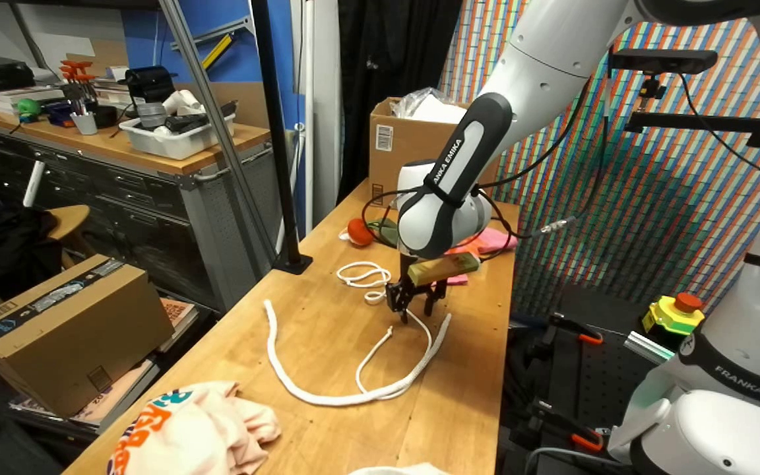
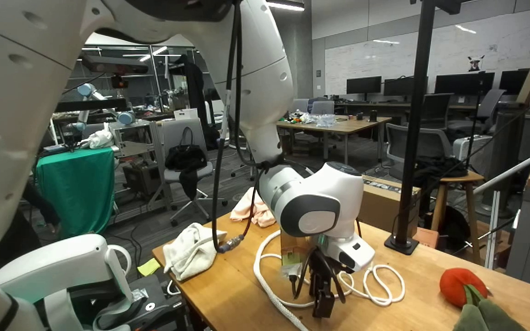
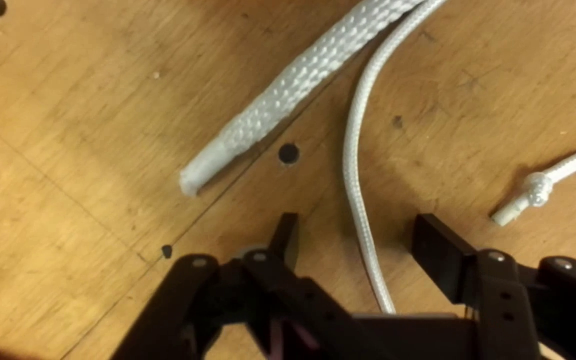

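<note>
There's a thin white rope on the table.
It curls and loops between the long edges, with a small knot near one end.

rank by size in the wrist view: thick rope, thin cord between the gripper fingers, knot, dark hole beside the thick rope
1. Thick rope
2. Thin cord, longer in view but much slimmer
3. Knot
4. Dark hole
Rope and cord run past the picture's edge, so only their visible parts are ranked.

Looks like a robotics lab: has another robot arm, whiteboard, filled bin near corner of workbench.
</note>
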### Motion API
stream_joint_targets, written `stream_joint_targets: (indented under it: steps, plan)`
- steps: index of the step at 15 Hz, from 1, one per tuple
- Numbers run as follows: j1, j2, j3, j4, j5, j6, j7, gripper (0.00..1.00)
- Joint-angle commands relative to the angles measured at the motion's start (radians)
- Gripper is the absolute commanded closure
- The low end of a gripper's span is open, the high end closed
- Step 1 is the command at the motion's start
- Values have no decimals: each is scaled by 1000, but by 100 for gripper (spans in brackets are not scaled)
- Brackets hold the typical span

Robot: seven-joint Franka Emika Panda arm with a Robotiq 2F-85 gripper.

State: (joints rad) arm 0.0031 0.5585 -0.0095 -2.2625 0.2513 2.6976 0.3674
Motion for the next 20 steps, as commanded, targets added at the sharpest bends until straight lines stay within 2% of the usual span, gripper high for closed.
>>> stream_joint_targets:
  steps: [1,4,6,8,11,20]
  plan:
    - [-4,7,10,4,16,-6,-32,68]
    - [4,0,8,-1,10,-4,-30,92]
    - [8,0,8,-3,9,-3,-29,94]
    - [13,-4,5,-4,4,-9,-26,90]
    - [36,-14,-13,4,-15,-15,-6,92]
    - [172,-114,-106,-39,-117,89,104,92]
